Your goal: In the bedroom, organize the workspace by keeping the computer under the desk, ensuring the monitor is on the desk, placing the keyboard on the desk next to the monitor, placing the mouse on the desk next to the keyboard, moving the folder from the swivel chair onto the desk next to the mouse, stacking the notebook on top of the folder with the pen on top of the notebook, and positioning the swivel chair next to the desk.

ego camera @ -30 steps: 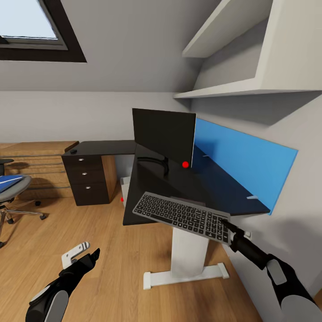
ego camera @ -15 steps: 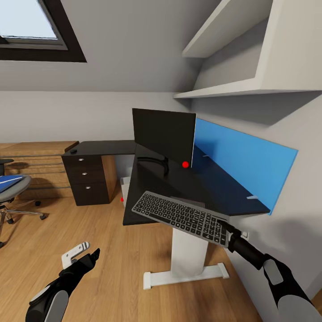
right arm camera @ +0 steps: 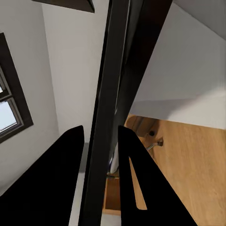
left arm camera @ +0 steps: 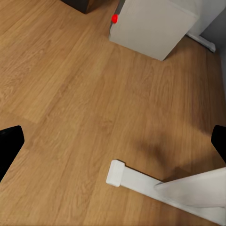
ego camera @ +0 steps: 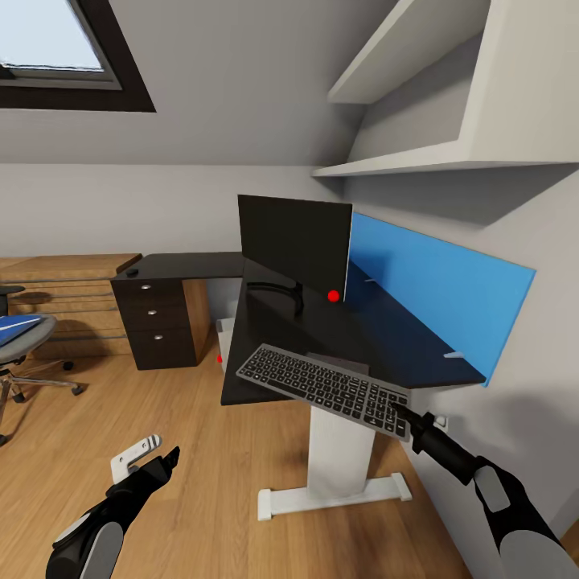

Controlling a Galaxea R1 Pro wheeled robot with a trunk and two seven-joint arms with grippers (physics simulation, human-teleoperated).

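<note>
Your right gripper is clamped on the near end of the keyboard, which stretches away from it, tilted, over the desk edge, with the monitor beyond. Your left gripper hangs low over the floor, fingers spread and empty.

Head high, facing desk; wrists close.
</note>
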